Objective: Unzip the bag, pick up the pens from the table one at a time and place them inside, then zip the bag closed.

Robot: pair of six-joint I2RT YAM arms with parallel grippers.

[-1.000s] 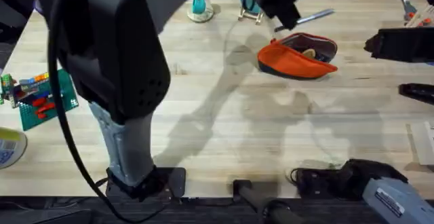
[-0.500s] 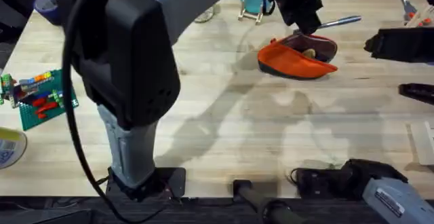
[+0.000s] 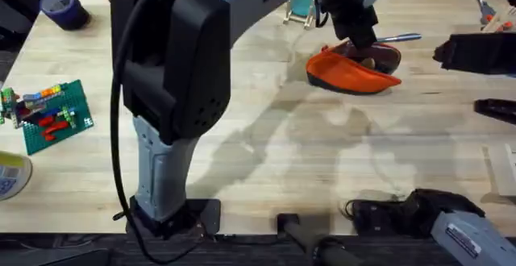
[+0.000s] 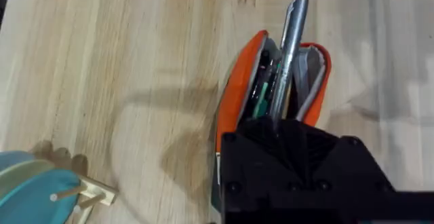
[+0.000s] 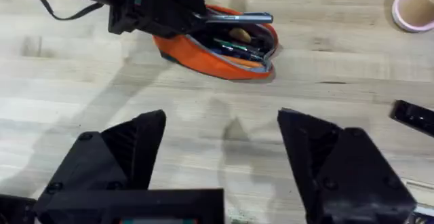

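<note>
Overhead: the left gripper (image 3: 360, 34) carries the silver pen (image 3: 397, 38) above the open bag (image 3: 352, 68) at one o'clock on the table (image 3: 266, 137); both have swung rightward over the opening since a second ago.

Left wrist: the pen's long axis follows the zipper slot.

Right wrist: the right gripper (image 5: 222, 149) is spread wide, empty, well apart.
</note>
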